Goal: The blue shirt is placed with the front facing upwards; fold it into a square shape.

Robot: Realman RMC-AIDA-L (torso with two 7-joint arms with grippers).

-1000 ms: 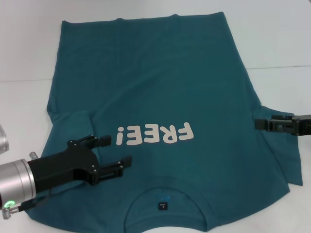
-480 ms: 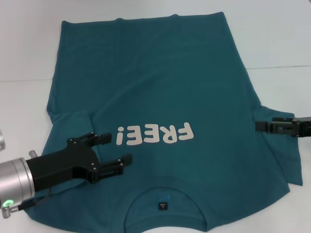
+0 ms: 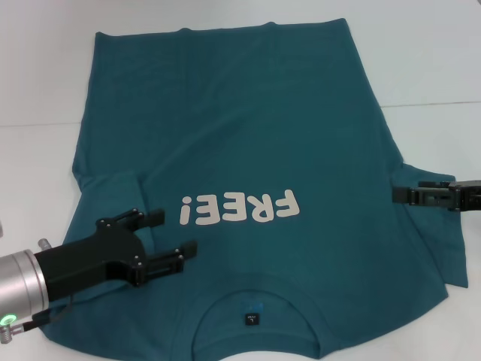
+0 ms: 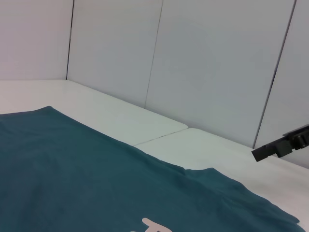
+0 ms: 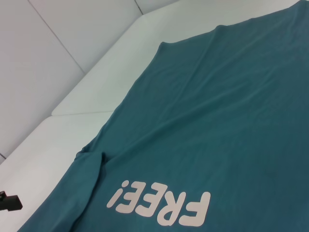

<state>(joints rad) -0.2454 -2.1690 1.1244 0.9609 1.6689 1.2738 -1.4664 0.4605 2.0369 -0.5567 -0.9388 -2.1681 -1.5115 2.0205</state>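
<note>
Left hand [image 3: 169, 235] has drawn back, spread wide over blue shirt [image 3: 248, 128] for sleeve fold; right hand [image 3: 409, 195] at opposite sleeve, grip unreadable.

A: What sort of place is this?

B: A robot test cell or lab, it seems: a bare white counter [image 3: 421, 60] and plain pale wall panels [image 4: 217, 63] with thin seams.

A: Anything homely?

B: Just that plainness.
</note>
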